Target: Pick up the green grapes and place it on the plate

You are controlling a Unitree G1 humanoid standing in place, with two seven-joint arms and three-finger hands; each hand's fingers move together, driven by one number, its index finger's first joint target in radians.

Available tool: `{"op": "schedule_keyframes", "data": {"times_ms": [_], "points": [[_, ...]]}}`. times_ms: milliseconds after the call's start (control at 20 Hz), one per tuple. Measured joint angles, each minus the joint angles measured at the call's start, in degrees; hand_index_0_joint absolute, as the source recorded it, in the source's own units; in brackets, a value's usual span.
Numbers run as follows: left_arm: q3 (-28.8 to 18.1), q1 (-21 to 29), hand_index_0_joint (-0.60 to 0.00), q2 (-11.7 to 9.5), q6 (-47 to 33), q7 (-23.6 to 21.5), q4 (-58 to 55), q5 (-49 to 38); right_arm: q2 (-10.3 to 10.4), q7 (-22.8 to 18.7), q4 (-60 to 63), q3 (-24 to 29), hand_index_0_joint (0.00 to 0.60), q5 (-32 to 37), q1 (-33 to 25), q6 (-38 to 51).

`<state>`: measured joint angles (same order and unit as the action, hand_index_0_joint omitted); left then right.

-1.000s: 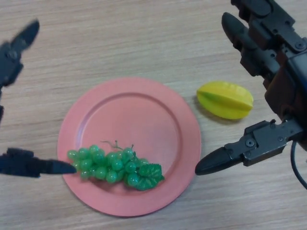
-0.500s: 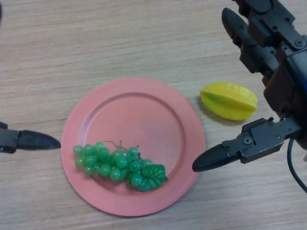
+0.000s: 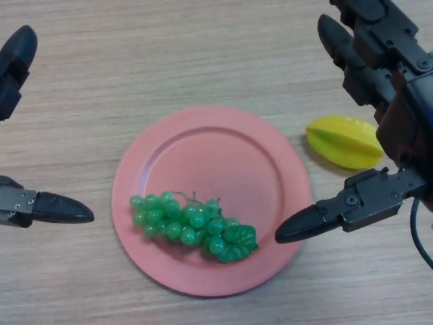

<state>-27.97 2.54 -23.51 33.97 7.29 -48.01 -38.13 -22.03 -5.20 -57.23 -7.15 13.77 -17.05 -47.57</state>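
Observation:
A bunch of green grapes (image 3: 193, 225) with a leaf lies on the front part of a pink plate (image 3: 223, 156) in the middle of the wooden table. My left hand (image 3: 40, 206) shows at the left edge, open and empty, a short way left of the plate and apart from the grapes. My right hand (image 3: 365, 200) is open and empty at the right, its thumb tip over the plate's right rim and its fingers up by the top right corner.
A yellow starfruit (image 3: 344, 140) lies on the table right of the plate, between my right hand's fingers and thumb but not touched. Bare wooden table (image 3: 169, 47) stretches behind the plate.
The plate, grapes and starfruit have shifted to the right in the view. My left hand has drawn away from the grapes to the left. My right hand holds about the same place.

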Motion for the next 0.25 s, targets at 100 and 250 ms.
{"op": "schedule_keyframes", "data": {"times_ms": [100,250], "points": [[0.0,-0.31,0.0,0.73,0.0,0.04,-0.71,0.03,-1.5,-2.92,0.0,0.27,0.0,3.92,0.05,0.03],[-0.02,-0.93,0.0,1.22,0.01,0.04,-1.11,1.18,-4.17,-4.33,-0.01,0.25,0.0,6.81,1.29,0.81]]}}
